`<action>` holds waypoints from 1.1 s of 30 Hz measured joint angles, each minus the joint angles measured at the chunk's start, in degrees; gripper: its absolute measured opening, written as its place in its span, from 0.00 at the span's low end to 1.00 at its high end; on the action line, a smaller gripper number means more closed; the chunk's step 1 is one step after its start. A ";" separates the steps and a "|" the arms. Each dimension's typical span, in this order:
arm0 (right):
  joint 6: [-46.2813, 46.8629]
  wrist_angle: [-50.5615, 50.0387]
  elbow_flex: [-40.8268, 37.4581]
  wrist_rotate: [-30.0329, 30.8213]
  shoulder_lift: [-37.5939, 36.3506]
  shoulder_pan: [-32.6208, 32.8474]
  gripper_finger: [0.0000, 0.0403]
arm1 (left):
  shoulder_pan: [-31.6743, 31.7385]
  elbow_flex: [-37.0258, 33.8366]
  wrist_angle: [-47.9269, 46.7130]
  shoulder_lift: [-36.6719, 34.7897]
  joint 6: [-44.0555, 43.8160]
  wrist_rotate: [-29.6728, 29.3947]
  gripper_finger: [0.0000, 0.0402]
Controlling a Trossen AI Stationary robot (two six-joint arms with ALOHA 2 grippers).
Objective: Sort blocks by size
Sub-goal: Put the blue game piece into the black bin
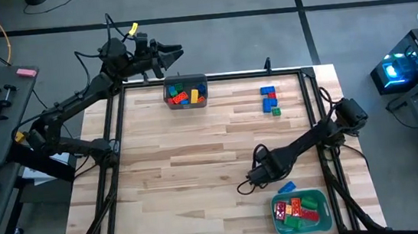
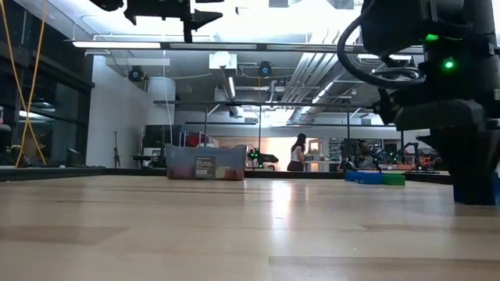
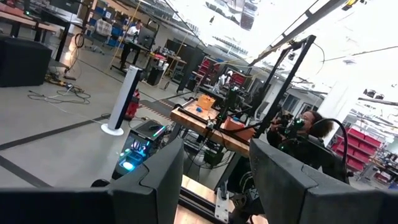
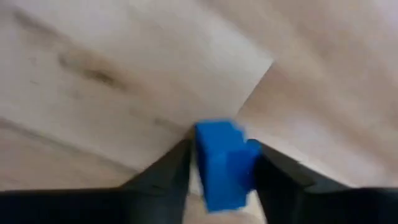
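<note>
A blue block [image 4: 222, 163] stands on the wood table close to the near right, between the fingers of my right gripper [image 1: 273, 181], which points down at it and is closing on it. It shows blue beside that gripper [image 1: 286, 189] and low at the right edge [image 2: 475, 191]. A short row of blue, red and green blocks [image 1: 270, 99] lies at the far right. My left gripper [image 1: 176, 55] hangs open, high over the far edge, holding nothing. My right gripper comes at the blue block from above, fingers pointing down, one finger [image 4: 273, 177] on each side of it. The block's side [image 4: 252, 158] meets the finger there; the picture is blurred, and a thin pale strip shows at the other finger. The block's base is on the table.
A dark grey bin [image 1: 184, 81] with mixed blocks stands at the far edge, below my left gripper. A teal tray [image 1: 324, 215] with red, green and orange blocks sits at the near right, just beside my right gripper. Bare wood lies between them.
</note>
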 joint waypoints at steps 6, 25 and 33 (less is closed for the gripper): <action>-7.09 -1.97 1.94 11.69 -2.16 -3.44 0.22 | 0.00 -0.02 -0.07 0.00 0.00 0.00 0.42; -54.10 48.22 18.47 12.05 -2.05 -44.74 0.22 | 0.00 -0.02 0.00 0.02 -4.96 0.45 0.42; -55.02 50.85 28.53 4.28 6.08 -47.58 0.22 | 0.00 -0.02 0.40 0.02 -4.98 0.44 0.42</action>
